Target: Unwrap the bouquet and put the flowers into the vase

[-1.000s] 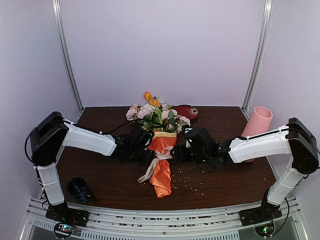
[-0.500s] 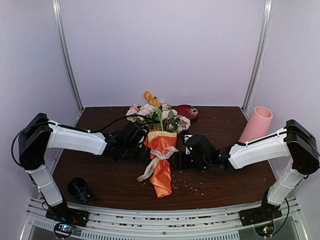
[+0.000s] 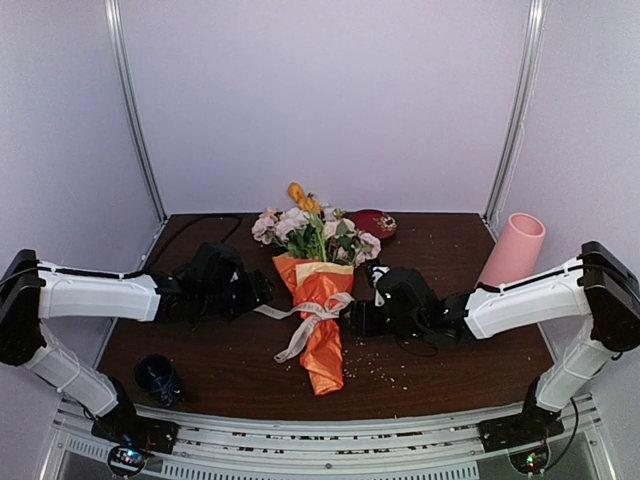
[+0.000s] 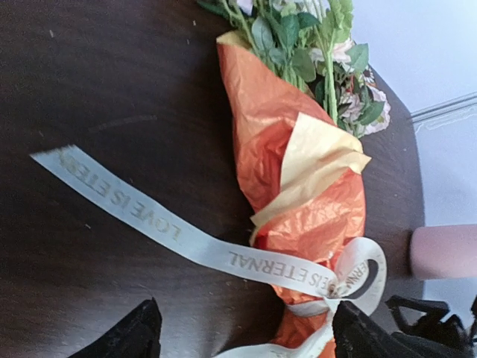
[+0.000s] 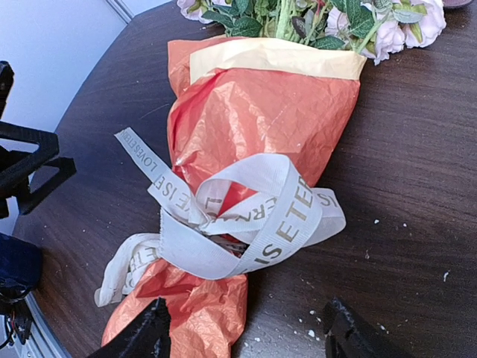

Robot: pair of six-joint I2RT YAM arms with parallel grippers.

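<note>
The work in hand is, I think, the untying. The bouquet (image 3: 320, 305) lies in the middle of the table (image 3: 450, 365), its flowers (image 3: 315, 232) pointing to the far side and the paper tip to the near side. The ribbon (image 3: 300, 315) is not off yet: one tail lies flat on the wood, stretched to the left, but the loops and the knot are still around the orange paper.

The left gripper (image 3: 264, 294) stands just left of the bouquet, near the end of that tail. Its fingers are apart and nothing is between them. The right gripper (image 3: 351, 318) is close on the right side of the wrap, at the height of the knot, also with fingers apart and holding nothing.

The next move probably calls for one gripper to take a tail or a loop and pull it away from the knot, while the other holds the paper so the bouquet does not slide.

To the left there is open wood up to the table edge. The blue cup (image 3: 157, 378) stands at the near left corner, well apart. The red dish (image 3: 372, 222) is just beside the blooms at the far edge. The vase (image 3: 515, 248) stands at the far right, and the right arm crosses in front of it.
</note>
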